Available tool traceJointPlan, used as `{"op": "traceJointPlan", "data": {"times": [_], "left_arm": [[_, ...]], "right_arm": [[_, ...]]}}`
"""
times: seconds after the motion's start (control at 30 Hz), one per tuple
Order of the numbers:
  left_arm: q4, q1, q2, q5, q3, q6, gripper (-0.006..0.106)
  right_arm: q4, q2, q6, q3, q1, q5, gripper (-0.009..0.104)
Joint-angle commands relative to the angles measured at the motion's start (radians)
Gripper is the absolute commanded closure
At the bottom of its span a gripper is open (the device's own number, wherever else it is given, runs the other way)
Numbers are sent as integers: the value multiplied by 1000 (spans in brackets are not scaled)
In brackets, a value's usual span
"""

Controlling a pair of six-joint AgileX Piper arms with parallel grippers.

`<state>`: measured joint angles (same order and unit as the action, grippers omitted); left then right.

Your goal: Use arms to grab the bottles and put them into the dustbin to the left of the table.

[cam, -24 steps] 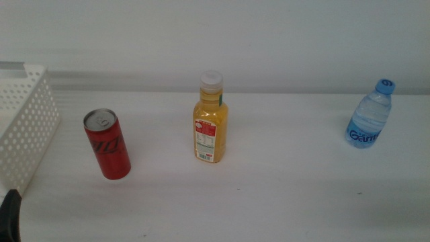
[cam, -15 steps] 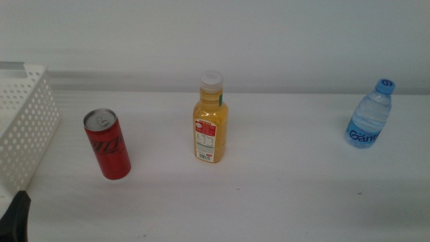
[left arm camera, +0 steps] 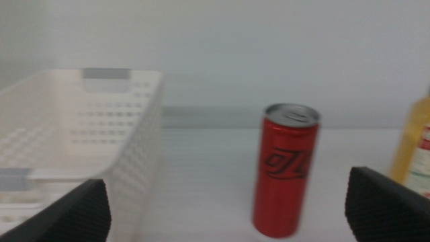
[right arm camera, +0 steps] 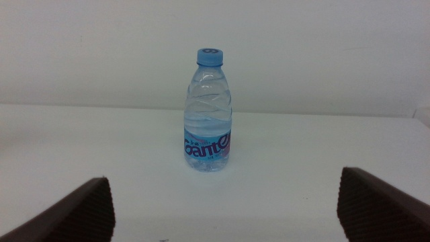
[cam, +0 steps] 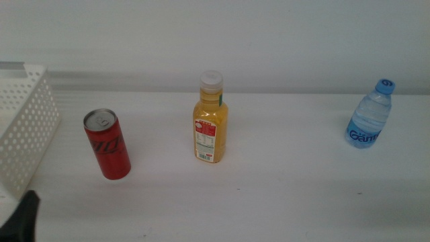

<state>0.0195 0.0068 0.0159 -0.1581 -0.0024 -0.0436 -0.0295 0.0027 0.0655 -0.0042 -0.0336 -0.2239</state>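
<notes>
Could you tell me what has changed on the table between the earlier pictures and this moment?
Only the left gripper has moved: its dark tip at the middle view's bottom left corner has crept a little rightward and further into the picture, toward the red can. Nothing was grasped or released. The can, the orange juice bottle, the water bottle and the dustbin stand where they were.
</notes>
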Motion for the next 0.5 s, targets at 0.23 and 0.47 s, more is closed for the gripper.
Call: {"op": "traceJointPlan", "data": {"times": [0.23,0.47], "left_arm": [[4,-161,426,375,38,-11,7],[84,-307,791,627,38,-11,7]], "right_arm": [[-3,-38,3,42,-7,5,7],[-3,-38,3,42,-7,5,7]]}}
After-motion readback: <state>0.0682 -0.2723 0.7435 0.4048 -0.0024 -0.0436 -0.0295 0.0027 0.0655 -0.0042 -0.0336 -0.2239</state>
